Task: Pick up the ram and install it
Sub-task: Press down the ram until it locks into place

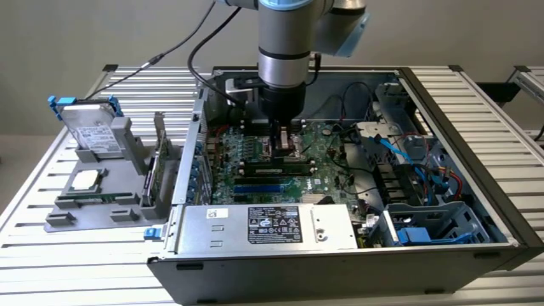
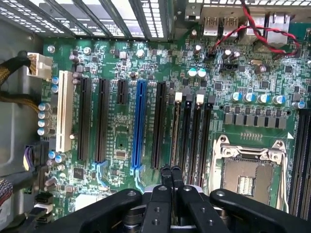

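The hand (image 2: 170,171) is shut tight with nothing in it, low over the motherboard (image 2: 121,141). The ram (image 1: 274,169) sits in its black slot mid-board. Best push straight down, gently.

We see a silver-grey cylindrical arm (image 1: 287,44) with light-blue joint caps, a black wrist section, black cables alongside, and a black linkage gripper (image 2: 170,175) with round pivot screws.

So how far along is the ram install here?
Looks mostly done: a ram stick sits in a motherboard slot. The gripper is shut on nothing visible, low over the memory slots. Whether the stick is fully latched cannot be told.
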`<move>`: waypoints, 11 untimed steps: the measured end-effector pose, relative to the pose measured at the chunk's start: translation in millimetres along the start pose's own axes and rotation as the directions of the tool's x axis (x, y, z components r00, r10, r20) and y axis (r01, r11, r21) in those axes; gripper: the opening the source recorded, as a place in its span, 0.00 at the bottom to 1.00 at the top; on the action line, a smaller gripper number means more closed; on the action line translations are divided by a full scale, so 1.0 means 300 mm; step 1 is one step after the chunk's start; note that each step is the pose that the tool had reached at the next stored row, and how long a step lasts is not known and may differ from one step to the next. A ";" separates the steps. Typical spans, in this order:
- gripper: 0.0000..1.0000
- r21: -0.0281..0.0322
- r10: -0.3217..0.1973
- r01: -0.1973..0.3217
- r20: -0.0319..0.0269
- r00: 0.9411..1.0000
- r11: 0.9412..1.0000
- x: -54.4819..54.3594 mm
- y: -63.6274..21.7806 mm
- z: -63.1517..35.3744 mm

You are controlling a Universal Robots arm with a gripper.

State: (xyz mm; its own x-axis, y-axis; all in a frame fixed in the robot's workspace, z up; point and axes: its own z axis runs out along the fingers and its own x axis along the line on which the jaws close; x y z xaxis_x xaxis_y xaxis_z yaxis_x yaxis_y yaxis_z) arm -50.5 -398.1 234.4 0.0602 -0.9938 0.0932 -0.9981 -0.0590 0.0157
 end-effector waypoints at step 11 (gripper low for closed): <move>0.10 0.001 0.000 0.000 -0.002 1.000 1.000 -0.005 0.001 0.024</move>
State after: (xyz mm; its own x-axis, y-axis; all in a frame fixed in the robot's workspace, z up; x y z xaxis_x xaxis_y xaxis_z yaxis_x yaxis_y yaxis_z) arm -51.1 -397.4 227.1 0.0601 -0.9937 0.0948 -0.9982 -0.0590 0.0146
